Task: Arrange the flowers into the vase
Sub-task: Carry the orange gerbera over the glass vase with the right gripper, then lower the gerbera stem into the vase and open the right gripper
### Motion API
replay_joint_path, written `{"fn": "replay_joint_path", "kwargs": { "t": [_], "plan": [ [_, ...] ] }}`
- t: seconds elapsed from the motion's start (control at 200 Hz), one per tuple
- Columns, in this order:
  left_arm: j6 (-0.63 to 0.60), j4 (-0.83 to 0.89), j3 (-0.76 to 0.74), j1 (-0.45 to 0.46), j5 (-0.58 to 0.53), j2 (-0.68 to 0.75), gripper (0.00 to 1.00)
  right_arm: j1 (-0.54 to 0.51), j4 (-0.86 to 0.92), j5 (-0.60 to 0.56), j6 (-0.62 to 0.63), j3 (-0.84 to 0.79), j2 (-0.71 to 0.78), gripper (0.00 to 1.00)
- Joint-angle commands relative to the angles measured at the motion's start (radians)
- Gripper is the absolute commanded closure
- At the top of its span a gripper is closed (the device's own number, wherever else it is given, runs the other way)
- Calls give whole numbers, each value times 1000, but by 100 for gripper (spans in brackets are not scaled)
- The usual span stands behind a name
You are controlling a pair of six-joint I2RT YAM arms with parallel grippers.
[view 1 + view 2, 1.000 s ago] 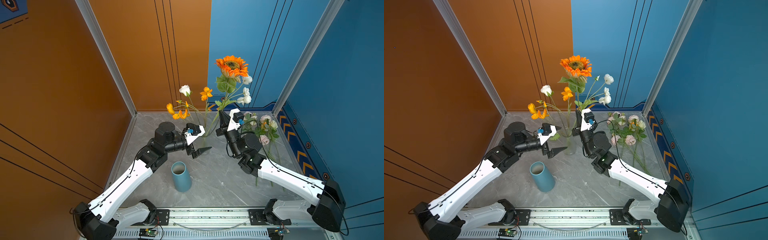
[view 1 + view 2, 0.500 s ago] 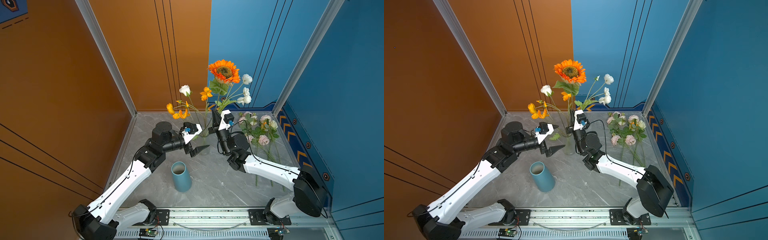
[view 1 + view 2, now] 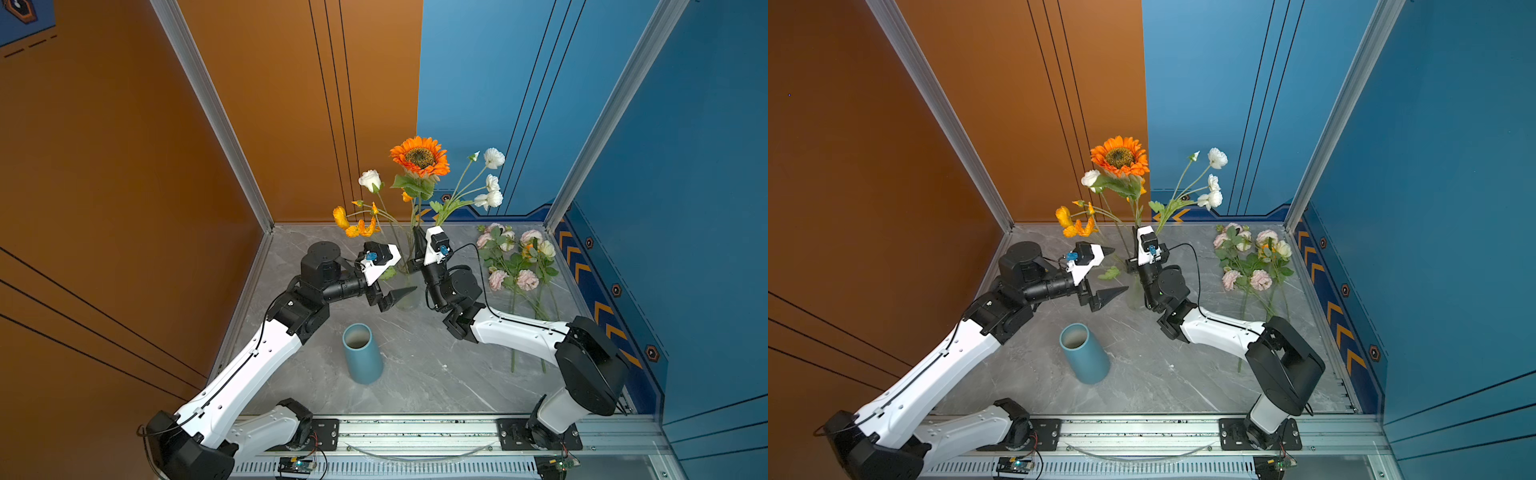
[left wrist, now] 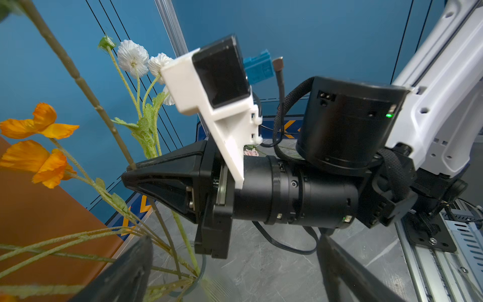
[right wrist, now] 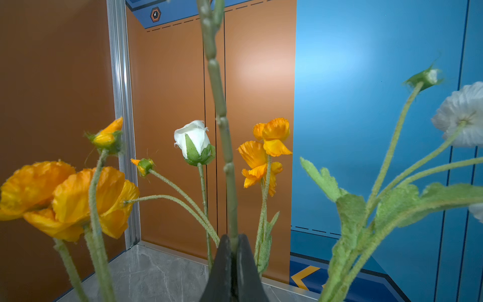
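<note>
The grey marbled table (image 3: pixel 415 386) carries three things. A glass vase (image 3: pixel 406 300) stands upright just below and between the left gripper (image 3: pixel 408 270) and the right gripper (image 3: pixel 417 243). A blue vase (image 3: pixel 362 353) stands near the left gripper, on the side toward the arm bases. Loose flowers (image 3: pixel 517 270) lie flat, well out to the right gripper's right, with blooms toward the back wall and stems toward the rail (image 3: pixel 415 432) at the table's front edge.
</note>
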State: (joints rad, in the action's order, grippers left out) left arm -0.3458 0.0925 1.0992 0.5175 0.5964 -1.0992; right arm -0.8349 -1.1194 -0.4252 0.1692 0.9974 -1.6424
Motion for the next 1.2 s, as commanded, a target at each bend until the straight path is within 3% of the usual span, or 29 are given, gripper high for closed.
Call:
{"fn": "replay_joint_path", "kwargs": {
  "t": [0.0,0.415,0.471,0.596,0.936,1.046,1.191],
  "plan": [
    [17,-20,-9,-15,31,12,2,3,-46,-22,22,0,-19,100],
    [18,-21,-9,-34,40,16,2,-7,-292,-61,18,-97,-131,100],
    [19,-22,-7,-39,40,17,2,-11,-280,-65,19,-95,-132,88],
    [21,-21,-7,-46,45,21,2,-21,-263,-70,31,-105,-118,81],
    [25,-24,-7,-50,49,24,2,-53,-225,-98,50,-180,-52,77],
    [25,-25,-6,-50,49,24,2,-62,-204,-99,55,-189,-35,67],
    [25,-24,-6,-54,51,22,2,-81,-180,-123,73,-200,-19,43]
  ]
}}
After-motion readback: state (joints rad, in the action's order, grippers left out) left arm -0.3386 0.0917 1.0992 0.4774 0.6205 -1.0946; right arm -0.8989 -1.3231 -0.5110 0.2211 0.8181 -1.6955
